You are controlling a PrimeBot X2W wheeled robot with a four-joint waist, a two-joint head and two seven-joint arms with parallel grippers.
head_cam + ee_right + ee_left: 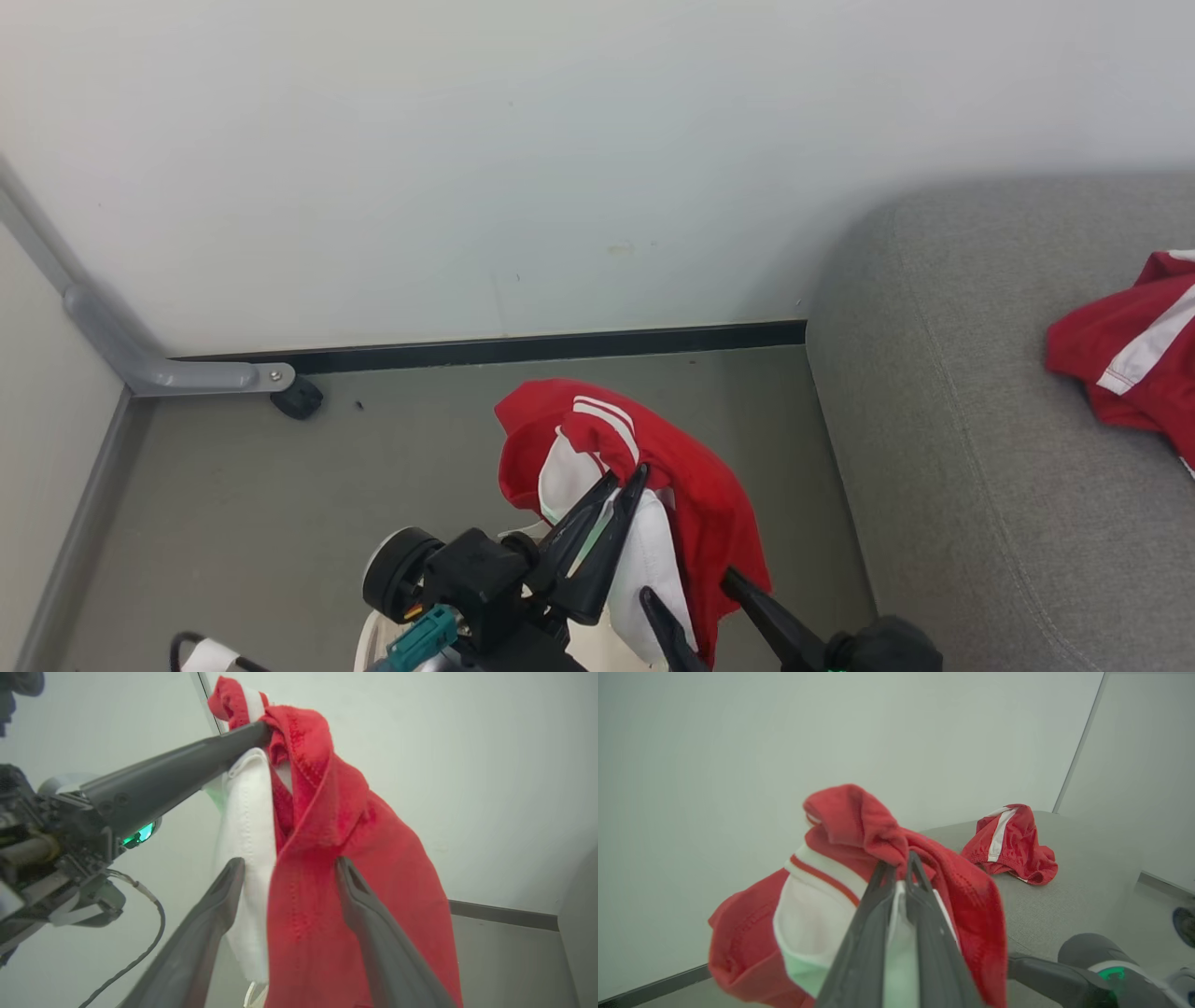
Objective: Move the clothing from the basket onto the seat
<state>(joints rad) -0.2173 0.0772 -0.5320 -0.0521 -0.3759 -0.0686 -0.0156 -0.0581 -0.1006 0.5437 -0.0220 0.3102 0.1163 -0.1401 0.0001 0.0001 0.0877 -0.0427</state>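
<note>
Clothing shows as two pieces in the head view. A hanging garment (695,485), red with white stripes, is in the air off the rounded left edge of the seat (980,448). The left tool (627,474) pinches it near the top, with the jaws almost together on the cloth. The second garment (1125,345) lies on the seat, well apart from that left edge. The right tool (686,586) stands wide under the hanging garment, one finger at each side of the cloth. From the seat's edge a broad stretch of floor (280,504) runs to a grey frame leg (187,373) and up to the dark skirting (523,350).

In the left wrist view the narrow fingers (873,905) grip a red fold, and a white panel sags beside them. Beyond, the second garment (1011,842) rests on the seat's flat top (1064,896).

In the right wrist view the spread fingers (373,933) have the hanging garment (327,826) between them. Whether the cloth touches them I cannot tell. The left tool's finger holds the garment's top on the side away from the seat.
</note>
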